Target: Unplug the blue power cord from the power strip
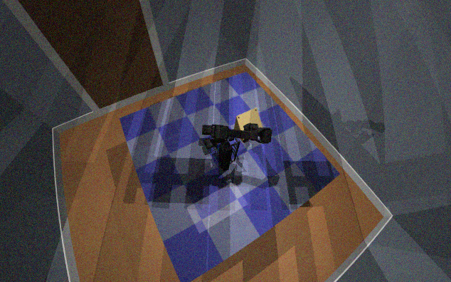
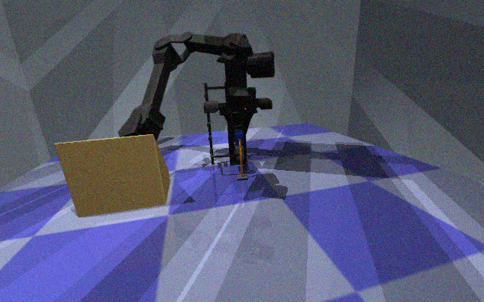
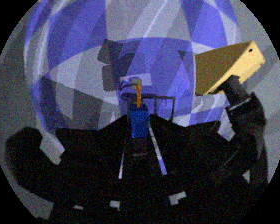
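A blue plug (image 2: 238, 135) (image 3: 139, 123) sits at the upper part of a dark upright body, which looks like the power strip (image 2: 238, 154). Whether the plug is seated in it cannot be told. An orange cord (image 2: 241, 160) (image 3: 139, 95) runs from the plug down to a small grey piece near the mat. My gripper (image 2: 238, 129) (image 3: 138, 117) points down from above, with one finger on each side of the plug. It is partly open, and narrow gaps show between the fingers in the wrist view. Contact with the plug cannot be made out.
A yellow block (image 1: 249, 119) (image 2: 114, 177) (image 3: 223, 70) stands on the checkered mat (image 1: 203, 249), to the left in the exterior view. A thin dark upright frame (image 2: 209, 127) stands just left of the strip there. My arm arches over from the left behind the block.
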